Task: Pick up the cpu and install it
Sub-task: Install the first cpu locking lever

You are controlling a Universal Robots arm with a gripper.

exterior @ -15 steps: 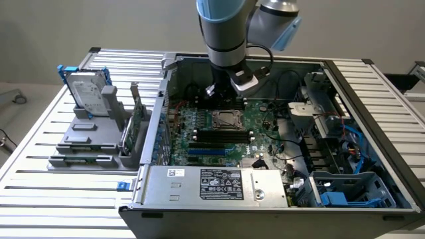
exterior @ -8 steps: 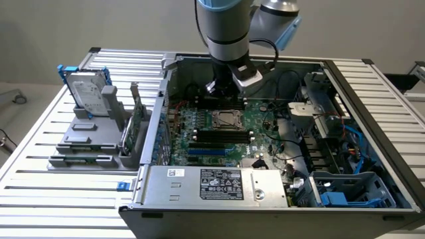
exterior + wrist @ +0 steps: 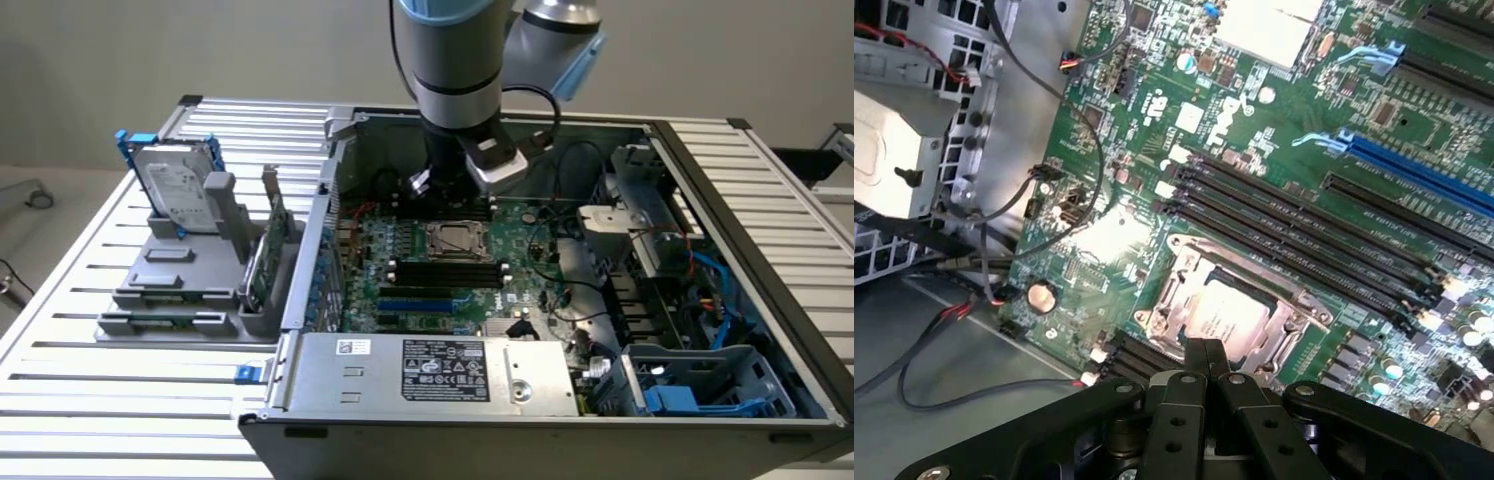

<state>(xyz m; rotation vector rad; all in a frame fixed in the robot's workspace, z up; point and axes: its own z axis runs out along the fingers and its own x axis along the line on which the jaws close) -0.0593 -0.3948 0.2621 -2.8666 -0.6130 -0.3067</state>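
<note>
We find an open computer case (image 3: 441, 385) lying on a slatted metal table (image 3: 120, 400), against a plain grey wall. The gripper (image 3: 1204, 365) hangs inside the case over the green motherboard (image 3: 514, 265), toward the case's far wall; its jaws are drawn fully together and we see nothing between them. The cpu (image 3: 1226, 315), pale silver on top, sits within the metal-rimmed socket (image 3: 1174, 262) near the middle of the board, just above the jaw tips in the wrist view. Black memory slots (image 3: 447, 273) run alongside the socket. Toward the table's edge at the exterior view's left, a grey rack (image 3: 187, 285) carries a hard drive (image 3: 174, 180) in a blue frame, standing upright. Loose cables (image 3: 964, 300) cross the case floor beside the board.
</note>
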